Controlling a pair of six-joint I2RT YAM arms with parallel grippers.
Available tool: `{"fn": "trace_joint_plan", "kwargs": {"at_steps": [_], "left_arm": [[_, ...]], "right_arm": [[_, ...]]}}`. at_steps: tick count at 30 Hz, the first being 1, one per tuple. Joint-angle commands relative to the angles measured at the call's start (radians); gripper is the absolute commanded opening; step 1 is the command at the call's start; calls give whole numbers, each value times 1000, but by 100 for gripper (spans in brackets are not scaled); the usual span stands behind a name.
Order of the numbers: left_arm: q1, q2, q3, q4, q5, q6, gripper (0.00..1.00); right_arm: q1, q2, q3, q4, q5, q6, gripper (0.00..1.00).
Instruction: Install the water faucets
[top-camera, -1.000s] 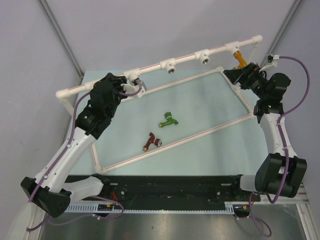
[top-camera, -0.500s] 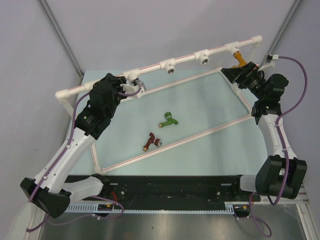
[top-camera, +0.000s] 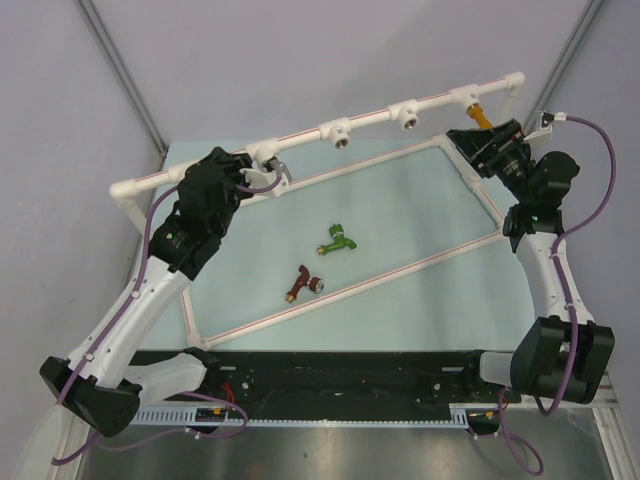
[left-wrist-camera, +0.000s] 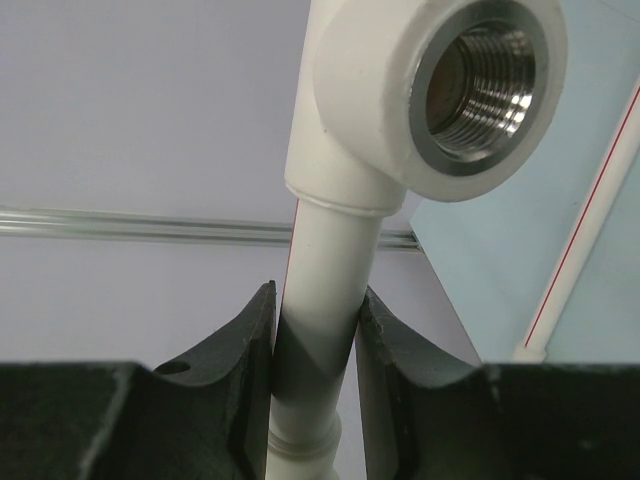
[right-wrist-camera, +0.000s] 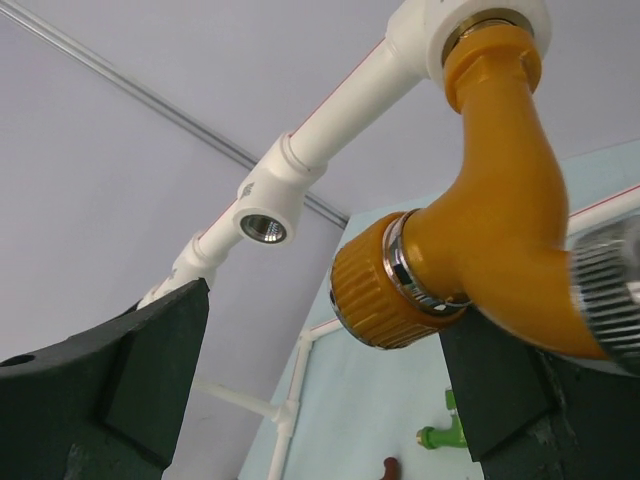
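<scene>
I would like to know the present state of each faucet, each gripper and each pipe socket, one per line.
Orange-yellow faucet: seated in the end socket of the white pipe.
Green faucet: lying loose on the table.
Red-brown faucet: lying loose on the table.
Left gripper: shut on the white pipe.
Right gripper: open, jaws either side of the orange-yellow faucet.
Other three sockets: empty.

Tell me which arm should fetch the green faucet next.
Right. The left gripper is shut on the white pipe frame, steadying it. The right gripper stands open around the orange faucet, seated in the frame, so it seems free for the green faucet.
</scene>
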Motion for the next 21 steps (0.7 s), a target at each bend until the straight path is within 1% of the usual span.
{"fn": "trace_joint_plan", "kwargs": {"at_steps": [1, 3, 8, 13, 16, 17, 20, 21], "left_arm": [[-4, -24, 30, -3, 29, -89, 0], [-4, -24, 30, -3, 29, -87, 0], [-4, -20, 30, -3, 29, -89, 0], [-4, -22, 30, -4, 31, -89, 0], [-4, -19, 30, -6, 29, -89, 0], [-4, -17, 30, -6, 29, -89, 0], [-4, -14, 30, -8, 29, -87, 0], [-4, -13, 30, -8, 29, -89, 0]], "right_arm": [[-8, -115, 40, 174, 53, 59, 98], [-30, -126, 41, 183, 79, 88, 98], [-91, -141, 40, 235, 85, 205, 98], [-174, -141, 40, 183, 113, 180, 98], [-206, -149, 43, 163, 121, 122, 98], [-212, -155, 51, 118, 127, 92, 98], [-220, -163, 104, 0, 135, -74, 98], [-220, -169, 113, -24, 138, -164, 98]]}}
